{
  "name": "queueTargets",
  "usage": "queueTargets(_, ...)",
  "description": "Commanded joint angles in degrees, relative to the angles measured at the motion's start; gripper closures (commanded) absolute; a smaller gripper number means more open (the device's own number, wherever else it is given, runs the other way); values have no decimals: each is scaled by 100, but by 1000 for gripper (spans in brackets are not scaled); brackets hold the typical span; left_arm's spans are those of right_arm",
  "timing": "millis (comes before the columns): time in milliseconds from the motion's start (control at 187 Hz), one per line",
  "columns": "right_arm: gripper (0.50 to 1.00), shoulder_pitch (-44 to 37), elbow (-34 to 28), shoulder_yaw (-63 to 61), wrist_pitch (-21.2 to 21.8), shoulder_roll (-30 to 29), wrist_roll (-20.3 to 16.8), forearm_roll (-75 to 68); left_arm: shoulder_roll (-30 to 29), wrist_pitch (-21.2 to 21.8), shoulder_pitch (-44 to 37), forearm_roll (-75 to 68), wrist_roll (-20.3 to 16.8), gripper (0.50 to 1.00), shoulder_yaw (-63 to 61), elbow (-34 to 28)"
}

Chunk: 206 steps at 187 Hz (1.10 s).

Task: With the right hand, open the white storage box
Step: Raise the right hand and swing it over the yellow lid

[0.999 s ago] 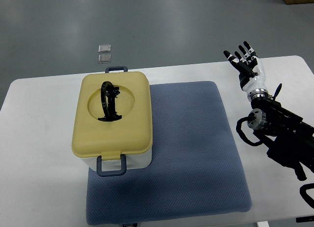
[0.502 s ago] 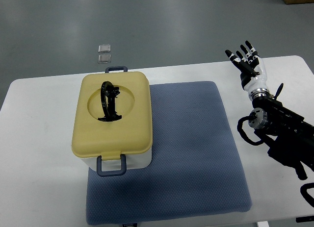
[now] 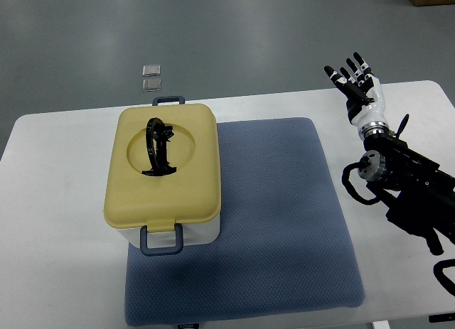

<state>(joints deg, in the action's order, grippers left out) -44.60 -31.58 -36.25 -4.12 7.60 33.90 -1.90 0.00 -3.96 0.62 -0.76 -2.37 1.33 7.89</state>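
A white table (image 3: 57, 222) filled most of the view from above, with grey floor beyond its far edge; a blue-grey padded mat (image 3: 277, 222) covered the table's centre and lower half. The white storage box (image 3: 165, 174) stood toward nine o'clock of the picture's centre, its right part resting on the mat's left edge and its left part on bare table; only a strip of its white body showed at the near side, below a pale yellow lid (image 3: 162, 165) that sat fully closed. A black carrying handle (image 3: 158, 147) lay folded down in a round recess in the lid's top; a blue-grey latch (image 3: 161, 241) hung at the box's six o'clock side and a second latch (image 3: 169, 99) showed at its twelve o'clock side.

The right hand (image 3: 357, 87) was raised at about two o'clock of the picture's centre, over the table's far right edge and well apart from the box; its black-tipped fingers (image 3: 348, 77) were spread wide and pointed toward twelve o'clock, holding nothing. Its white wrist ran down into a black forearm (image 3: 405, 180) with looping cables, which came in from the right edge at about four o'clock. Two small square tiles (image 3: 151, 77) lay on the floor at twelve o'clock of the box, just beyond the table.
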Motion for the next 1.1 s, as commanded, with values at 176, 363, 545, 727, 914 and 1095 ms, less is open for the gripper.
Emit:
queueTargets(176, 574, -348, -76, 162, -229, 215, -24, 190, 0, 0, 26, 6, 0, 500, -10, 2)
queueTargets(363, 576, -866, -252, 513, -449, 277, -120, 1288, 0, 0, 35, -3, 0, 500, -10, 2)
queueTargets(545, 576, -1525, -269, 1014, -256, 585, -208, 2721, 0, 0, 26, -3, 0, 500, -10, 2)
queueTargets(727, 579, -2167, -454, 1436, 368, 971, -129, 4003, 0, 0, 35, -3, 0, 500, -10, 2)
queueTargets(914, 579, -2650, -1210, 1594, 817, 1253, 91, 6087, 0, 0, 35, -3, 0, 500, -10, 2)
queueTargets(1095, 581, -3142, -1974, 1603, 1291, 1358, 110, 7792, 0, 0, 35, -3, 0, 500, -10, 2)
